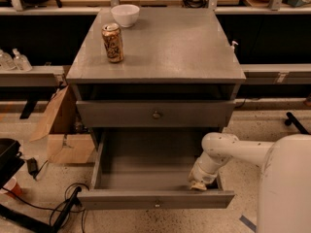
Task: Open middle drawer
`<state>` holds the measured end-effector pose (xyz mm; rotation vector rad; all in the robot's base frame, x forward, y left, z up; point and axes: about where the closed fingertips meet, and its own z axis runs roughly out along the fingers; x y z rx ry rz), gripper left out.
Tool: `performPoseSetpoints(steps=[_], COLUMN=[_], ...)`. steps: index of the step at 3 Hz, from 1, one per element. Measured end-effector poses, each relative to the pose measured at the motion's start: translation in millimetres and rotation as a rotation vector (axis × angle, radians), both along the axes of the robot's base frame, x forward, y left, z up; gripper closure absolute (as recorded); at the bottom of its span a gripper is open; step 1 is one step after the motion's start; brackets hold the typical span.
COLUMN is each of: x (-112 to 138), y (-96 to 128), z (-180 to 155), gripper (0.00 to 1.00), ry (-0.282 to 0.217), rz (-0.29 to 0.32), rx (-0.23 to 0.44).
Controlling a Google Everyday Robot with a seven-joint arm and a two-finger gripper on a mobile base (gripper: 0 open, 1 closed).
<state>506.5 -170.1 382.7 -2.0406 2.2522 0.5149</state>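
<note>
The middle drawer stands pulled out from the grey cabinet, and its grey box interior shows nothing in it. Its front panel faces me with a small round knob at centre. My gripper reaches down into the drawer's front right corner, just behind the front panel. The white arm comes in from the right over the drawer's side wall.
Above the open drawer, another drawer with a larger knob is closed. On the cabinet top stand a drink can and a white bowl. Cardboard and cables lie on the floor to the left.
</note>
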Motion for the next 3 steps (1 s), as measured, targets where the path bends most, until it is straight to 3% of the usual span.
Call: performPoseSetpoints(steps=[1, 2, 3], x=[10.2, 10.9, 11.1], y=[-0.1, -0.1, -0.1], z=[0.0, 0.0, -0.1], gripper=[0.00, 0.00, 0.19], ry=[0.000, 0.000, 0.000], rz=[0.000, 0.000, 0.000], rx=[0.000, 0.000, 0.000])
